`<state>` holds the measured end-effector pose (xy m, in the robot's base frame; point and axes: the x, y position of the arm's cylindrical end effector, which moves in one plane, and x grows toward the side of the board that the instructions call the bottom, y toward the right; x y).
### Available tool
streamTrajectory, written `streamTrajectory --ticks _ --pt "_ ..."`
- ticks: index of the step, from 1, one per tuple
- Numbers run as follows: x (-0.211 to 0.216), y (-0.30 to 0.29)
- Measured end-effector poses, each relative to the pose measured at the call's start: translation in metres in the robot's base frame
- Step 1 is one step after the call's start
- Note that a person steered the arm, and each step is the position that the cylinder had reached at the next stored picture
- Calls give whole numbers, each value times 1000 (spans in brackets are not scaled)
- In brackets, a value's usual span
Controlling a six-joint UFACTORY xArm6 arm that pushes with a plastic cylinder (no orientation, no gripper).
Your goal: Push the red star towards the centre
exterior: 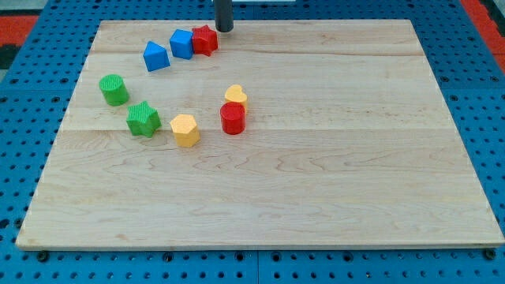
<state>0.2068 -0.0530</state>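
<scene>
The red star (205, 39) lies near the view's top edge of the wooden board (331, 158), left of middle, touching a blue cube (182, 43) on its left. My tip (225, 29) stands just to the right of the red star and slightly above it in the view, very close to it; I cannot tell whether they touch. The rod comes down from the view's top edge.
A blue triangular block (155, 57) lies left of the blue cube. A green cylinder (114, 89) and a green star (143, 119) are at the left. A yellow hexagon (185, 130), a red cylinder (233, 118) and a yellow heart (235, 95) sit near the middle.
</scene>
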Motion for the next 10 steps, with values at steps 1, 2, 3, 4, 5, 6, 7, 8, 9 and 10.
streamTrajectory --ticks 1,2,3,4,5,6,7,8,9,10 --pt "0 -7" --pt "0 2" --pt "0 12" --pt "0 13" --pt "0 13" --pt "-5 5" --pt "-15 -9" --pt "-13 -15" --pt "-13 -14" --pt "-13 -14"
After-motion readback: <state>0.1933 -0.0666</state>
